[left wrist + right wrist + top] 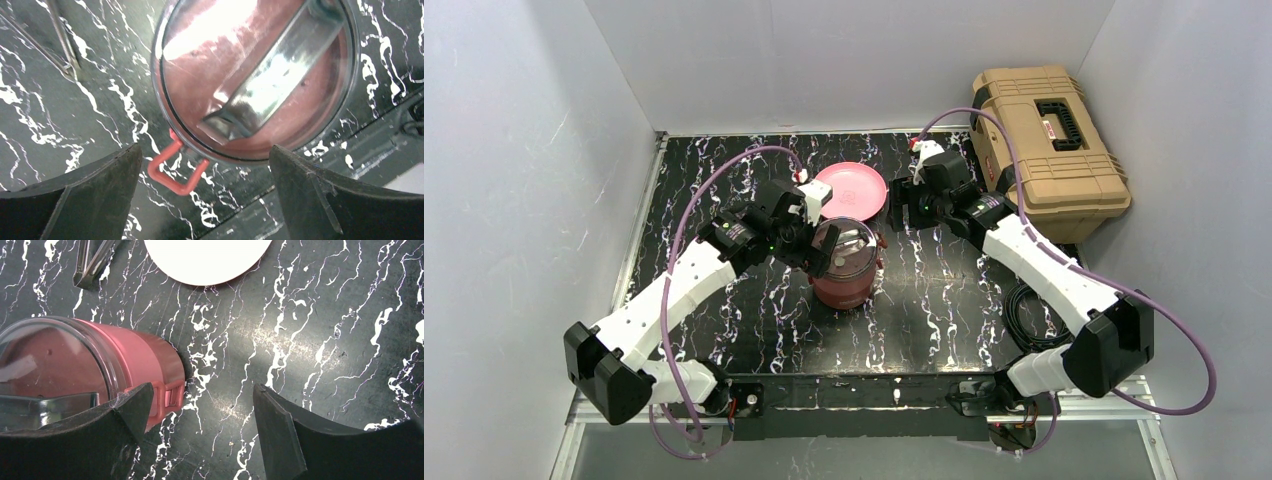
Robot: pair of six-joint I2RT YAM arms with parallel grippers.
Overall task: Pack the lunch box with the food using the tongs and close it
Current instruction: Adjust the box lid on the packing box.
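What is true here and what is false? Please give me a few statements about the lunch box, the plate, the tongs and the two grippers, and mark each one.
1. The lunch box has its top lid on. True.
2. The pink plate is piled with food. False: it looks bare.
3. The left gripper is shut on the tongs. False: its jaws are open above the lunch box, and the tongs lie on the table.
4. A closed tan toolbox stands at the far right. True.
5. The right gripper clamps the lunch box. False: it is open, with only bare table between its jaws.
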